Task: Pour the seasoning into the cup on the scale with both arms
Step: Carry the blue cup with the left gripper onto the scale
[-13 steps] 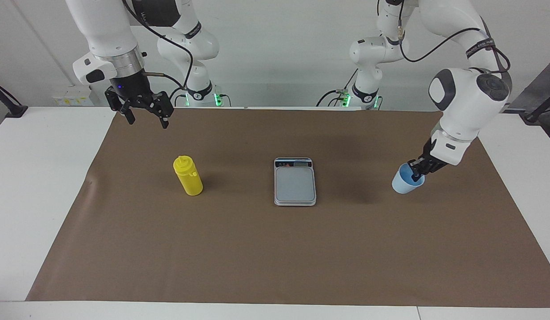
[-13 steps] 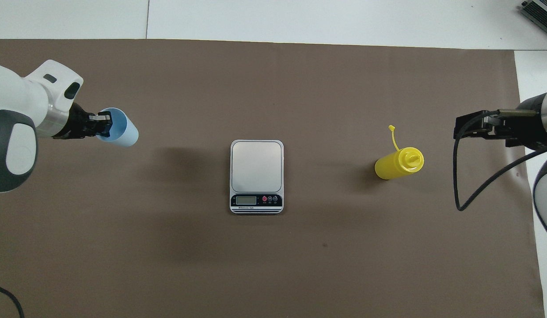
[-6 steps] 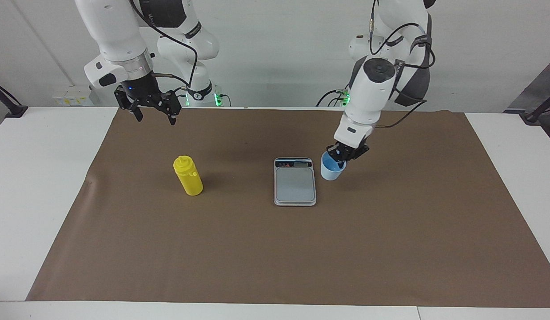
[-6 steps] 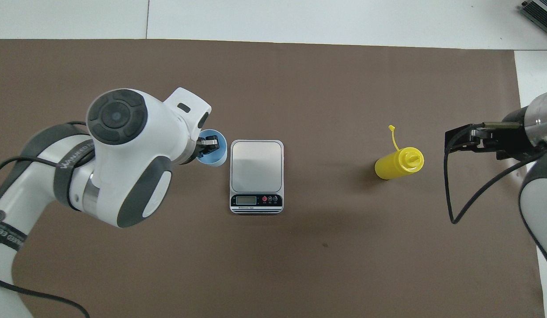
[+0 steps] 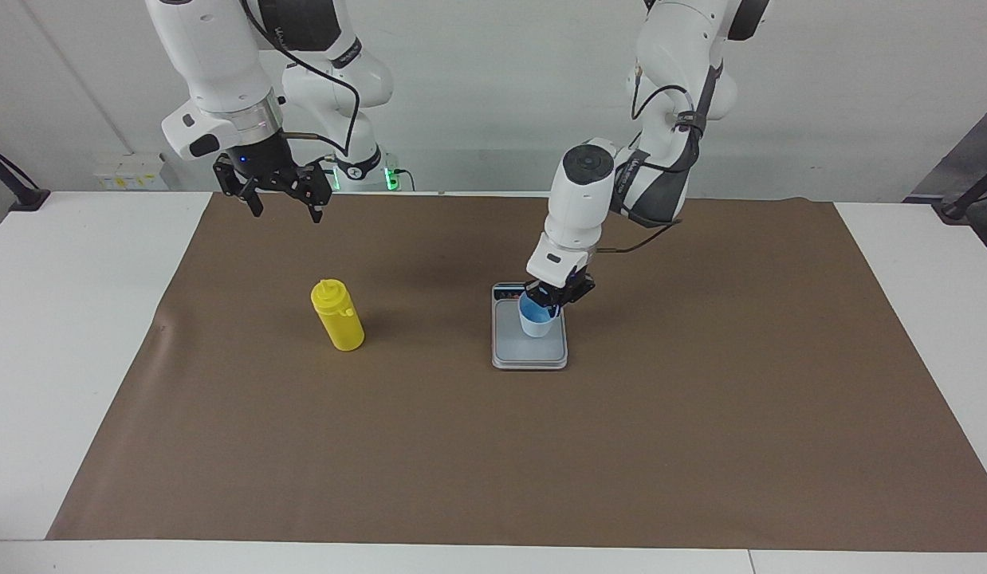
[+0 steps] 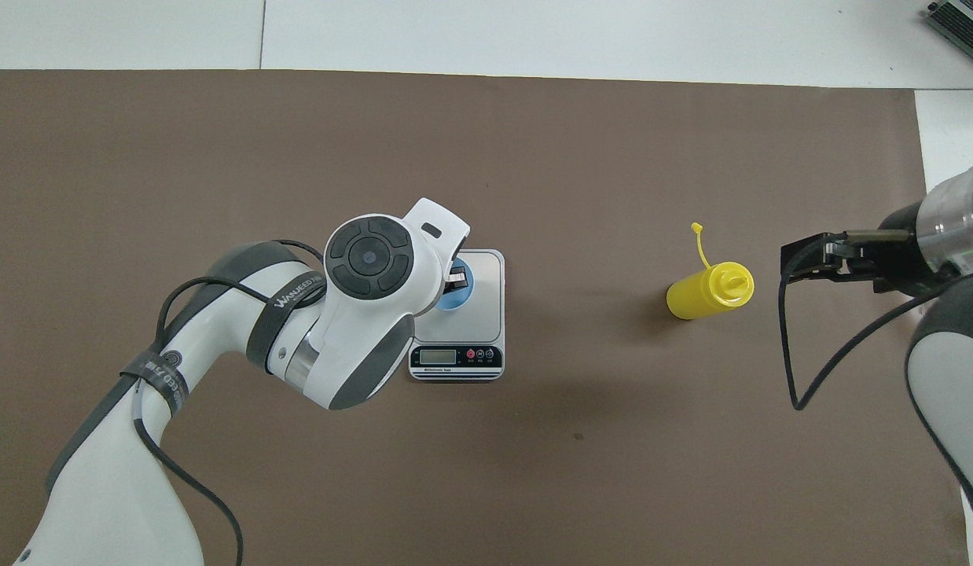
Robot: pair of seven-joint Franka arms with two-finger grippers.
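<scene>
My left gripper is shut on the rim of the pale blue cup and holds it over the grey plate of the scale; I cannot tell whether the cup's base touches the plate. In the overhead view the left arm's wrist hides most of the cup, and the scale shows its display end toward the robots. The yellow seasoning bottle stands upright toward the right arm's end, with its tethered cap hanging open. My right gripper is open and empty, raised over the mat beside the bottle.
A brown mat covers most of the white table. Black cables hang from both wrists. A dark device corner lies at the table's farthest edge, at the right arm's end.
My left arm has swung the cup from the left arm's end of the mat to over the scale plate. My right gripper has drifted slightly toward the bottle and stayed open.
</scene>
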